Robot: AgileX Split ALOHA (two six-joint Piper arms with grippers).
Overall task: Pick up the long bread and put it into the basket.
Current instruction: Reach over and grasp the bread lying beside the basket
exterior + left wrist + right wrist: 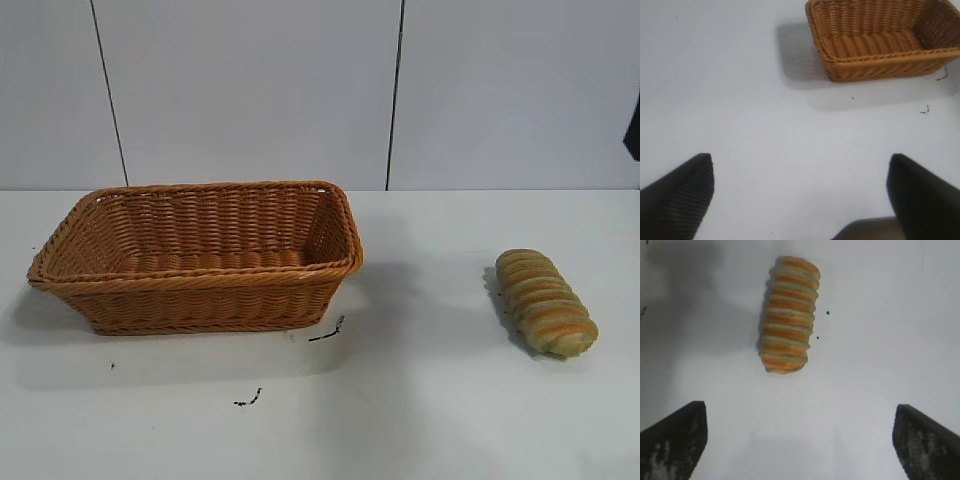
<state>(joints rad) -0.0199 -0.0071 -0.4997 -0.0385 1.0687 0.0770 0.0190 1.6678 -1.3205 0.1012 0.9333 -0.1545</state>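
Exterior view: long bread (546,302) lies well apart from basket (200,262).

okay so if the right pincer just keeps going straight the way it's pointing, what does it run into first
Most likely the long bread. In the right wrist view the right pincer is wide open with the loaf lying ahead between its fingers, slightly off centre. Depth is unclear, so it could meet the table just short of it.

tan bread (545,302) w/ orange stripes; orange-brown woven basket (200,285); white table (430,400).
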